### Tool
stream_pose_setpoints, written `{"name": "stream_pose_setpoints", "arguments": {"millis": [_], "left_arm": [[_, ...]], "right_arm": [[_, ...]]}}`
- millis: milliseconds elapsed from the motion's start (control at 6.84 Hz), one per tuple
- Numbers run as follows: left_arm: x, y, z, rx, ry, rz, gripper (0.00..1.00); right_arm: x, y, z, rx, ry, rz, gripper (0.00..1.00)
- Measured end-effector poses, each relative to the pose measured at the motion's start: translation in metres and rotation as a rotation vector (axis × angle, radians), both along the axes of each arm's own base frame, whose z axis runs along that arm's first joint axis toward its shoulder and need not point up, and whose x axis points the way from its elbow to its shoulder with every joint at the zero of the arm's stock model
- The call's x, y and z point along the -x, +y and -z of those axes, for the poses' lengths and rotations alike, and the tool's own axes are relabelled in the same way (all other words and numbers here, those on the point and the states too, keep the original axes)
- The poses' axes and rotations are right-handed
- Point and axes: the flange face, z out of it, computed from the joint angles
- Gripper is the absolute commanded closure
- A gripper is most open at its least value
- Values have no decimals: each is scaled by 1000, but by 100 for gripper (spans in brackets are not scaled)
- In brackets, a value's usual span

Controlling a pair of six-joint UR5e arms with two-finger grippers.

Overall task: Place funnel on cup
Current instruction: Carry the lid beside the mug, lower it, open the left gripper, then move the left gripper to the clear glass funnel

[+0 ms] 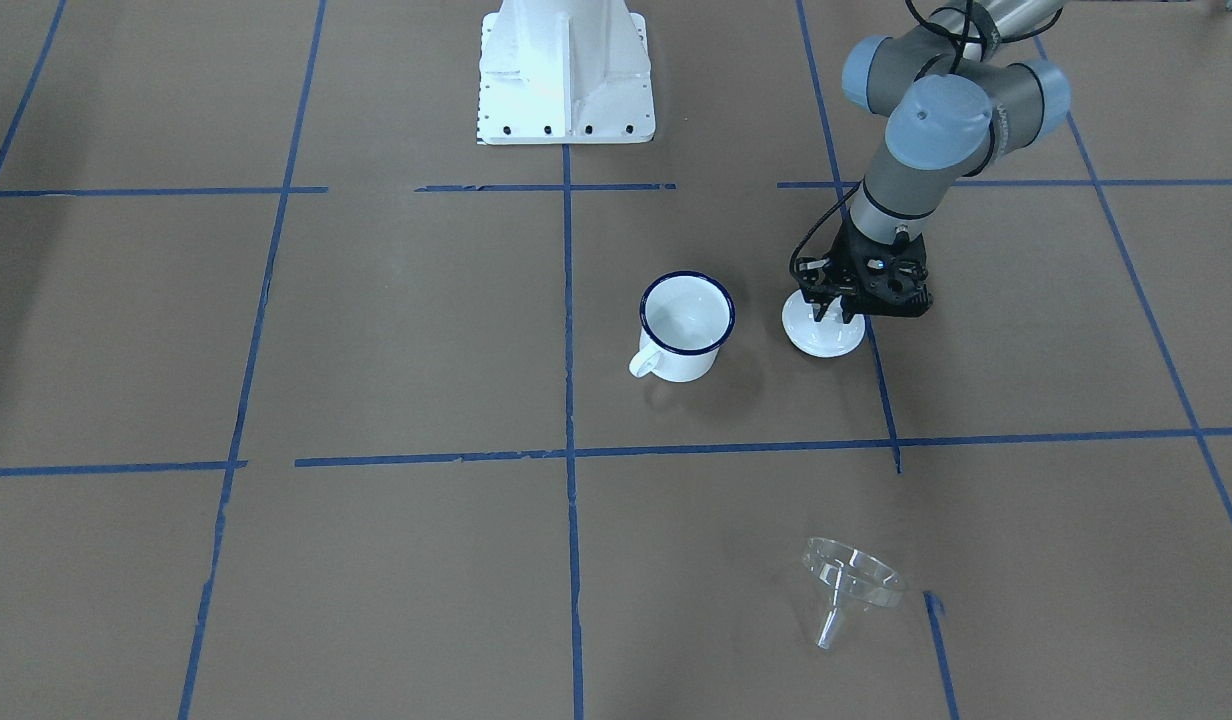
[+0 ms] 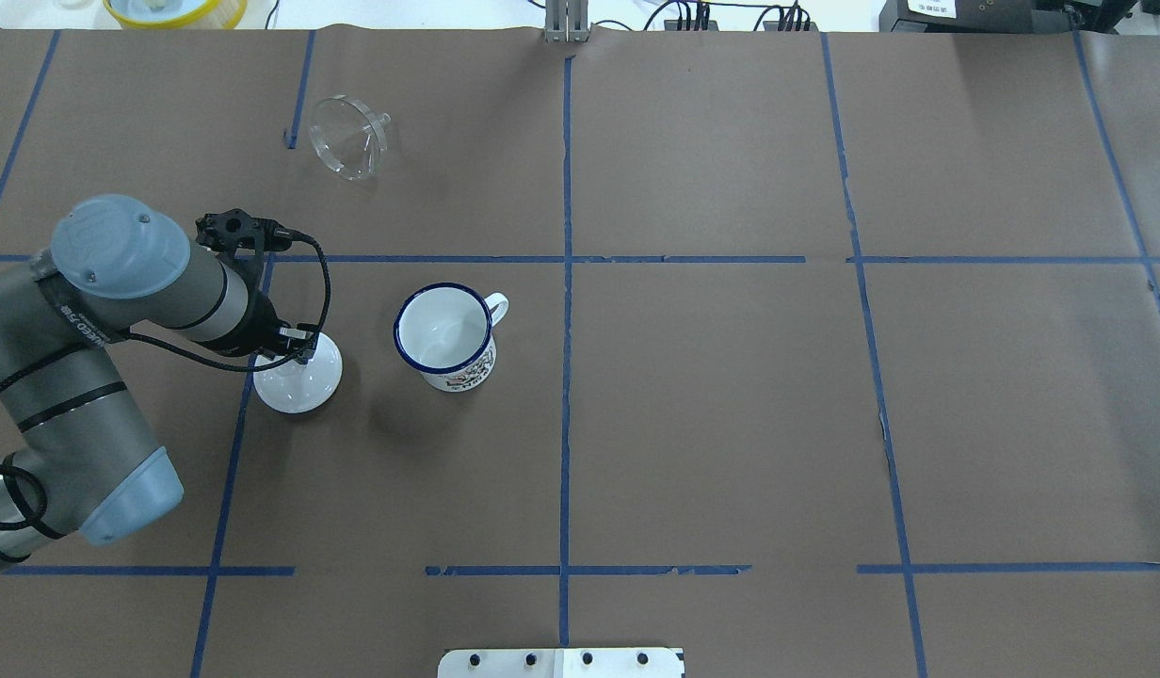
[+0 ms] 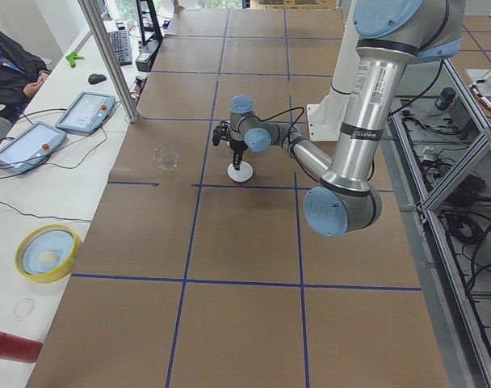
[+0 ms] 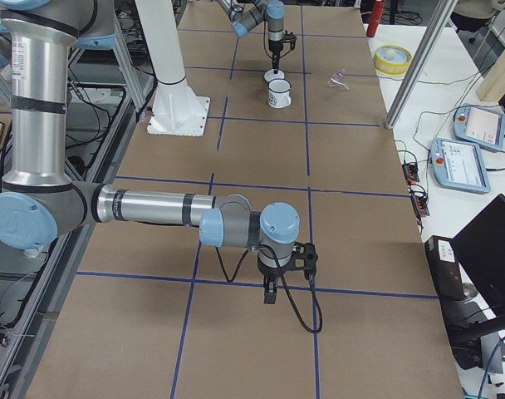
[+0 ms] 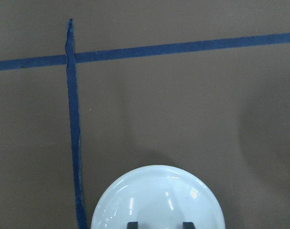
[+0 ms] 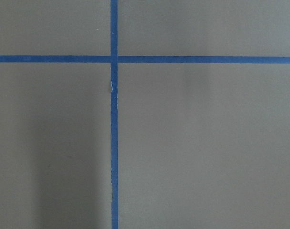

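The clear funnel [image 1: 851,580] [image 2: 347,137] lies on its side on the brown table, far from the robot. The white cup [image 1: 686,325] with a dark blue rim stands upright and uncovered near the table's middle [image 2: 445,334]. My left gripper [image 1: 836,312] points down onto a round white lid [image 1: 824,338] that rests on the table beside the cup. In the left wrist view its two fingertips [image 5: 132,224] stand close together over the lid's [image 5: 159,195] centre, seemingly shut on its knob. My right gripper [image 4: 269,298] hangs over bare table far from all of these; I cannot tell whether it is open.
The white robot base [image 1: 566,70] stands at the table's edge behind the cup. A yellow bowl [image 2: 175,9] and tablets [image 3: 86,111] lie on the white bench beyond the funnel. Blue tape lines cross the table.
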Motion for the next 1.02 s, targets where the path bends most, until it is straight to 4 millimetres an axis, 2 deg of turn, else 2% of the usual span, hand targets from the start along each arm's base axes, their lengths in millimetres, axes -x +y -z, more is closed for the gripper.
{"name": "stream_pose_setpoints", "arguments": {"millis": [292, 585, 877, 1023], "left_arm": [[-2, 1, 5, -2, 6, -3, 0], [6, -1, 28, -11, 41, 12, 0], [50, -42, 65, 14, 116, 184, 0], [70, -62, 82, 54, 191, 338, 0]], "right_arm": [[0, 0, 0, 0, 0, 0, 0], [0, 0, 0, 0, 0, 0, 0], [0, 0, 0, 0, 0, 0, 0], [0, 0, 0, 0, 0, 0, 0]]}}
